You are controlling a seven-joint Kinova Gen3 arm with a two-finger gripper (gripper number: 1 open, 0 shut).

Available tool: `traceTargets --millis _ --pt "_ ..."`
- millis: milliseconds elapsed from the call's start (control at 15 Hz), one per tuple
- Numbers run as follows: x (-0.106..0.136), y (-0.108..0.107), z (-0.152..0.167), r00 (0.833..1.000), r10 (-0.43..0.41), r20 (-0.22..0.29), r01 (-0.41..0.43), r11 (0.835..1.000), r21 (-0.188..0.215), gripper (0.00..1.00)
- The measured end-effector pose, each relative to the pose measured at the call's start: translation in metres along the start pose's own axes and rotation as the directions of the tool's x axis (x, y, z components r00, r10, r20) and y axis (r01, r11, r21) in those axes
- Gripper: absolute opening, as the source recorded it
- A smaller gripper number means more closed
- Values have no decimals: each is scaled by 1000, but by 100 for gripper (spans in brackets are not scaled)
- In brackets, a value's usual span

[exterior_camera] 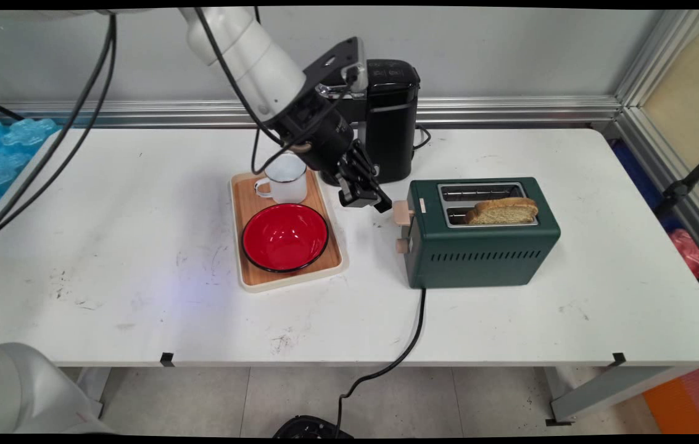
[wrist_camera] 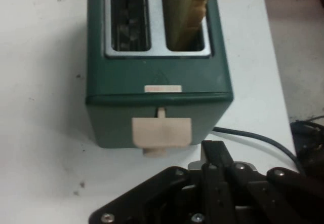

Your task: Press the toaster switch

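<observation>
A black two-finger gripper (exterior_camera: 380, 203), fingers closed together and holding nothing, hangs just beside the beige lever (exterior_camera: 403, 213) of a green toaster (exterior_camera: 479, 246). A slice of bread (exterior_camera: 502, 211) stands in the toaster's near slot. A tray (exterior_camera: 249, 279) with a red bowl (exterior_camera: 285, 237) and a white mug (exterior_camera: 284, 179) sits to the left.

Green toaster (exterior_camera: 479, 246), upright, bread slice (exterior_camera: 502, 211) seemingly in near slot

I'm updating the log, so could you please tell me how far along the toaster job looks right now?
Done: a bread slice stands in the green toaster's near slot. In hand: the shut gripper hovers close beside the beige lever; contact isn't clear. Left: the lever sits high and the bread sticks well out, so it looks not yet pushed down.
</observation>
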Motion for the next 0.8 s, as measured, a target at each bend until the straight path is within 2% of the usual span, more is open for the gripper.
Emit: traceTargets --millis 800 --pt "11 -28 38 1000 16 8 -16 1000 23 0"
